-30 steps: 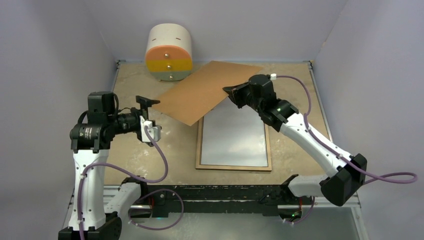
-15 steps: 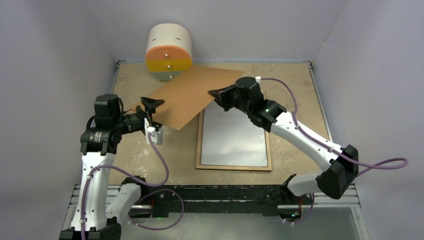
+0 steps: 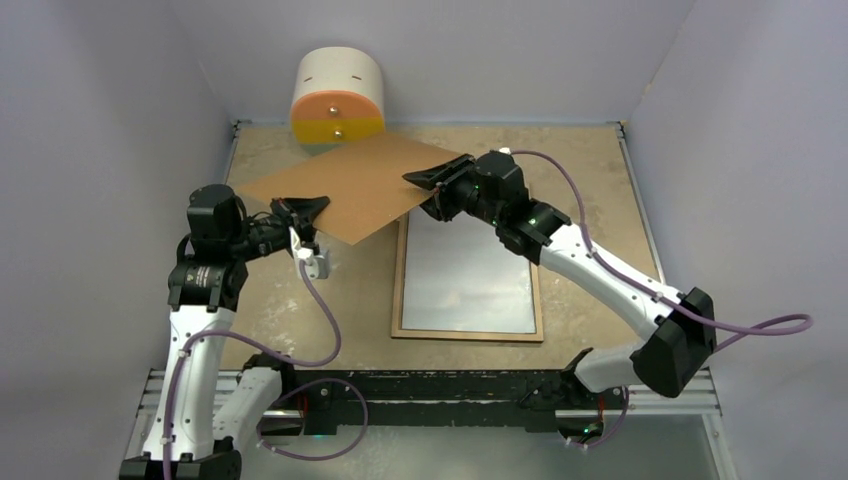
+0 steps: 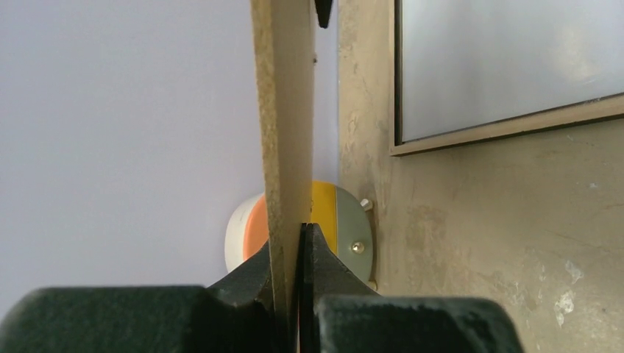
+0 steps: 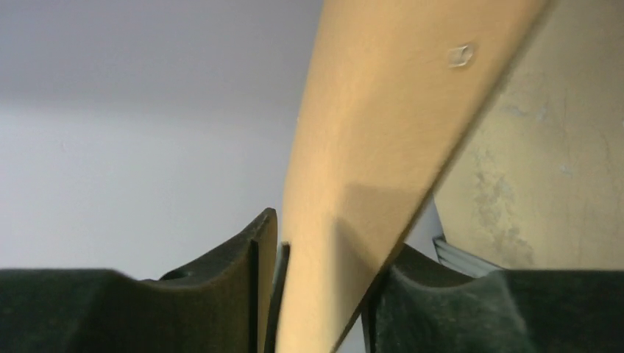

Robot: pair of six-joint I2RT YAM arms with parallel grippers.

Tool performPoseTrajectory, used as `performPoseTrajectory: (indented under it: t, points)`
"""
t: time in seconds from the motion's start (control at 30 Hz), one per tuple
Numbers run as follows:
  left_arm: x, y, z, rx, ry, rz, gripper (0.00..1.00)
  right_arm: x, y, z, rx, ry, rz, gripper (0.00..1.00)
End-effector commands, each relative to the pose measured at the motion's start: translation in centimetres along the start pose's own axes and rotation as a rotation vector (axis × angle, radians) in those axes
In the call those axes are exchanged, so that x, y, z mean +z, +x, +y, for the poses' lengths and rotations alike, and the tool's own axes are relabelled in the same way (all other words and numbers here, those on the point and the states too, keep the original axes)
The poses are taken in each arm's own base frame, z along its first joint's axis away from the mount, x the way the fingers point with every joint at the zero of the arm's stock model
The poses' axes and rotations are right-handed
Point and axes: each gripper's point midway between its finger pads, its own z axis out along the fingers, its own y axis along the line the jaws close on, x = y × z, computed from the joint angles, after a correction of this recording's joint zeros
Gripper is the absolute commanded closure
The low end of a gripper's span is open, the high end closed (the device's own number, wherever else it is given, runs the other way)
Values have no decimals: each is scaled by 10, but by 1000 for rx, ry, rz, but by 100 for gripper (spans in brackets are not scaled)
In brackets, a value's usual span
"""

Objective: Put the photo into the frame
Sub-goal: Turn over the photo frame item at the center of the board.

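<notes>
Board (image 3: 350,185), plain brown and flat, hangs tilted above the rear-left part of the tabletop (image 3: 600,200), carried between the two arms. The left fingers (image 3: 303,208) are clamped on its near-left edge. In the left wrist view they press together on the thin edge of the board (image 4: 283,110), which runs straight up from them. The right fingers (image 3: 424,181) straddle the board's right corner, one above and one below. In the right wrist view the board (image 5: 383,147) passes between them with a narrow dark gap at one finger, so they stand slightly apart rather than pinching. The frame (image 3: 465,335) lies flat on the tabletop right of centre, light-brown wooden side up, its far end hidden under the right arm. Inside its border is a pale grey sheet (image 3: 465,275); whether this is the photo or bare glass cannot be told. At the rear wall stands a rounded white box (image 3: 337,100) with orange, yellow and grey-green bands, its lower front partly hidden by the board's far edge.
</notes>
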Motion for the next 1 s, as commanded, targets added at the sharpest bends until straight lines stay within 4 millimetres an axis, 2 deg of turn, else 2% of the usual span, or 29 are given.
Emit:
performPoseTrajectory:
  t: [0.0,0.1,0.17,0.23,0.3,0.4,0.5,0.67,0.83,0.97]
  points:
    - [-2,-24,33,99,-84,-82,100,-27,11,14,-145,-117,165,44]
    - [-3,-28,37,81,-79,-92,100,-50,-10,-5,-271,-138,183,19]
    - [-4,-31,38,73,-75,-100,100,-75,-16,3,-440,-224,228,9]
    - [-6,-36,41,51,-71,-118,100,-99,-22,9,-644,-251,257,5]
    - [-6,-43,39,25,-41,-144,100,-121,-20,23,-898,-289,253,1]
    - [-8,-53,41,-51,4,-183,100,-147,-8,36,-1246,-417,286,4]
    - [-9,-63,42,-114,41,-219,100,-166,-6,43,-1544,-536,228,6]
    - [-10,-72,39,-204,90,-254,100,-170,-6,51,-1817,-629,202,6]
    - [-12,-73,25,-243,146,-253,100,-160,5,53,-1919,-712,315,13]
    - [-11,-73,24,-273,154,-259,100,-152,26,50,-1966,-786,389,17]
